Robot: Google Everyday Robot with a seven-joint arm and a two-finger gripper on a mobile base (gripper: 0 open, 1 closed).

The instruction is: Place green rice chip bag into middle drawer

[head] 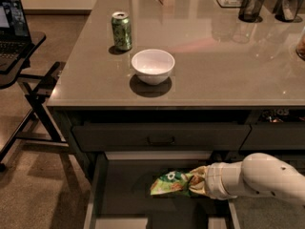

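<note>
The gripper (199,181) reaches in from the right on a white arm (259,176), low inside the open middle drawer (124,194), and is clamped on the bunched right end of the green rice chip bag (169,183). The bag sticks out to the gripper's left over the drawer's grey floor. Just above the gripper is a closed drawer with a dark handle (160,140). Higher up and left of it, on the countertop (224,61), stand a white bowl (153,66) and a green soda can (121,30).
</note>
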